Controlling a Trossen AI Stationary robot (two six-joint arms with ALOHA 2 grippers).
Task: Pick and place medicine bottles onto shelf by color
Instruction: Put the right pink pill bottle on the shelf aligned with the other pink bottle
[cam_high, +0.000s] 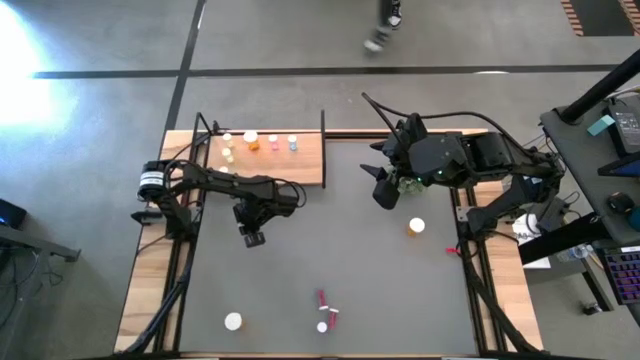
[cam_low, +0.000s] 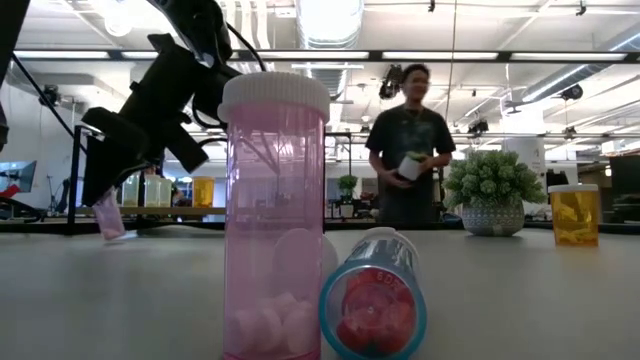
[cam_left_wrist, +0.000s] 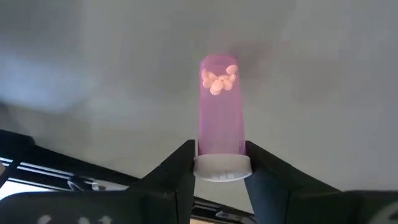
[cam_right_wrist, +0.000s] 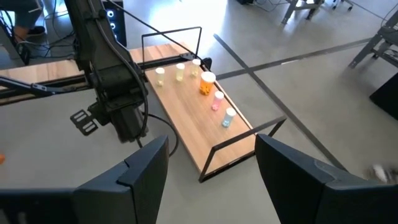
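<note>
My left gripper (cam_high: 252, 237) is over the grey mat in front of the shelf, shut on a pink bottle (cam_left_wrist: 221, 106) with a white cap; it also shows in the low view (cam_low: 108, 218). The light-wood shelf (cam_high: 285, 160) lies at the far left and carries several small bottles (cam_right_wrist: 206, 83) standing upright. My right gripper (cam_right_wrist: 211, 180) is open and empty, held above the mat at the far right (cam_high: 385, 190). On the mat stand an orange bottle (cam_high: 416, 226), a white bottle (cam_high: 233, 321) and a pink bottle (cam_low: 273, 215); two others lie on their sides. My left gripper pinches the pink bottle's white cap (cam_left_wrist: 222, 169) between its two fingers, one on each side. The fingers come from above, slanting down. The bottle hangs below them, bottom end down and tilted (cam_low: 112, 228), its pills at the low end; whether it touches the mat I cannot tell.
A small green plant in a pot (cam_high: 408, 183) stands beside my right gripper. Black wire posts (cam_high: 323, 130) rise at the shelf's ends. A person (cam_low: 410, 150) stands beyond the table's far edge with a potted plant in hand. The mat's middle (cam_high: 330, 240) is bare.
</note>
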